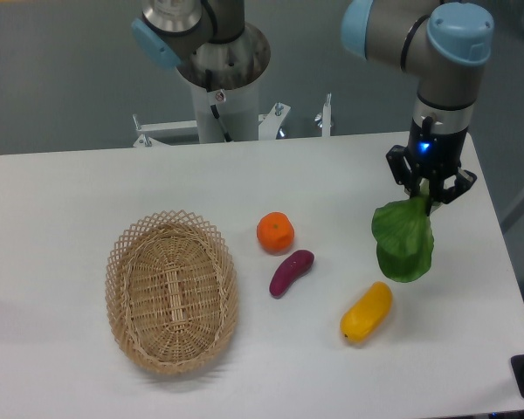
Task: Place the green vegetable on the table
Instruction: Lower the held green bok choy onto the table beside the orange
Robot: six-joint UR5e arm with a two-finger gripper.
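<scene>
Gripper clamps the green vegetable by its top, leaves hanging just below it, probably clear of the counter. Placing step: next, lower straight down, then release.

From my remote seat I see the gripper over the right side of the white bench, its jaws closed on the top of the green vegetable, which hangs leaves-down beneath it. Whether the leaf tips touch the bench I cannot tell. Just below and left of the leaves lies the yellow vegetable. Further left, the purple eggplant lies tilted, with the orange just above it. The oval wicker basket sits well apart, on the left side.
</scene>
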